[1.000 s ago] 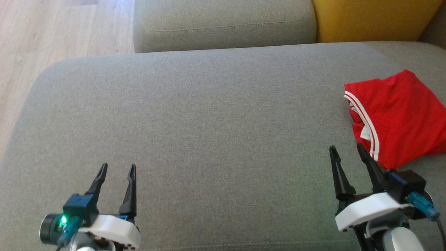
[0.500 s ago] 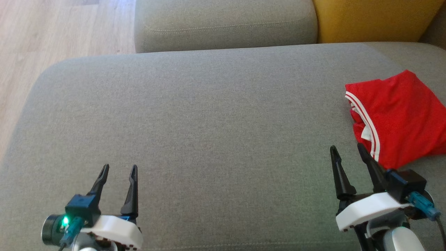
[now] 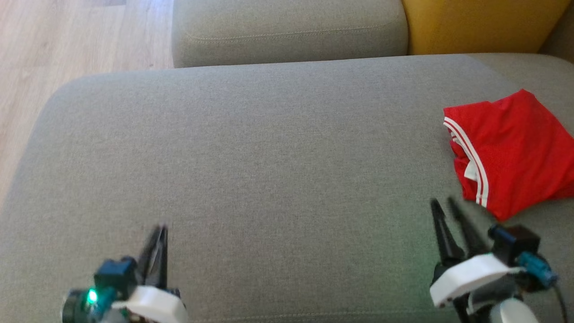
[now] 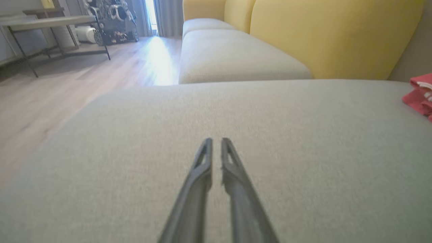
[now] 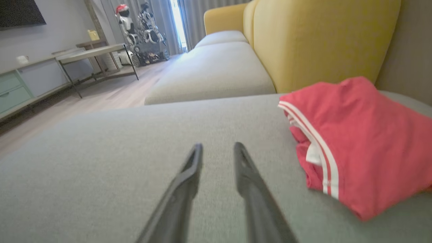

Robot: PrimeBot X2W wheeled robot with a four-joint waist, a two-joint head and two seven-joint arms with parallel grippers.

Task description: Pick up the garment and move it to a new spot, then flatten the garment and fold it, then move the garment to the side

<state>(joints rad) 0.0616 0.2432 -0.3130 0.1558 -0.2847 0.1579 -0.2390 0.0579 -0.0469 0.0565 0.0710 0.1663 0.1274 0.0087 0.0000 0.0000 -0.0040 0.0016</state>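
Over the sofa [image 3: 287,157], I logged both empty hands narrowing: left hand [image 3: 159,229] nearly clenched, right hand [image 3: 442,202] still released; garment [image 3: 506,152] unmoved.

landmark: grey seat cushion [image 3: 269,157], broad, woven fabric | behind it, touching: second grey cushion [image 3: 287,31] | behind it, to the right: yellow backrest [image 3: 484,24] | left of it: pale wooden floor [image 3: 67,45] | well beyond it, across the floor: metal-legged bench [image 5: 94,50], drawer cabinet [image 5: 20,87], grey curtains [image 5: 199,13]
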